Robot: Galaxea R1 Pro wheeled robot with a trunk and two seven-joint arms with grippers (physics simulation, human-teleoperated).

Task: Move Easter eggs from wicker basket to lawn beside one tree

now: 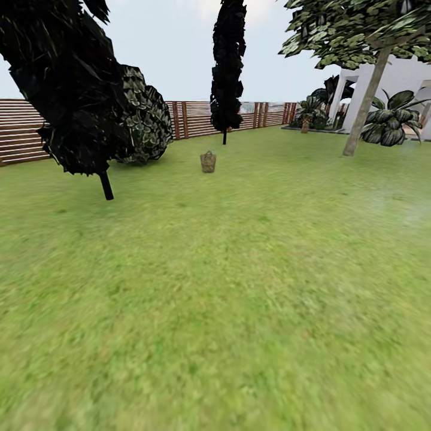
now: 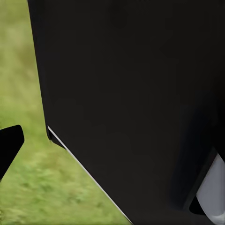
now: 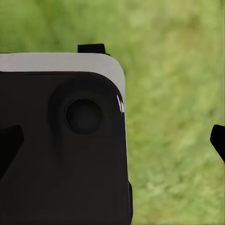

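Nearest to me, both wrist cameras look down past the robot's own black body panels onto blurred grass. In the left wrist view one dark fingertip (image 2: pixel 9 145) pokes in at the edge beside a big black panel (image 2: pixel 131 103); with just that tip to go on I cannot tell whether the left gripper is spread or closed. In the right wrist view two dark fingertips sit at opposite edges of the picture, well apart with nothing gripped between them, so the right gripper (image 3: pixel 115 140) reads as released and empty; a black-and-grey housing (image 3: pixel 61 140) covers much of that view.

From the head camera, the lawn (image 1: pixel 239 311) stretches out bare and wide ahead. Well beyond it, close to the middle of the picture and a touch to the left, stands the wicker basket (image 1: pixel 208 161), small and upright on the grass. I cannot make out any eggs in it at this range.

That is the relation that matters: the basket lies almost straight ahead and far from either arm, so I judge neither arm has an advantage and the base must drive forward first.

Further right, a tree (image 1: pixel 366 102) with a pale leaning trunk rises before the white house (image 1: pixel 407 75). The dark columnar tree (image 1: pixel 227 66) and slatted fence (image 1: pixel 191 117) close the back.
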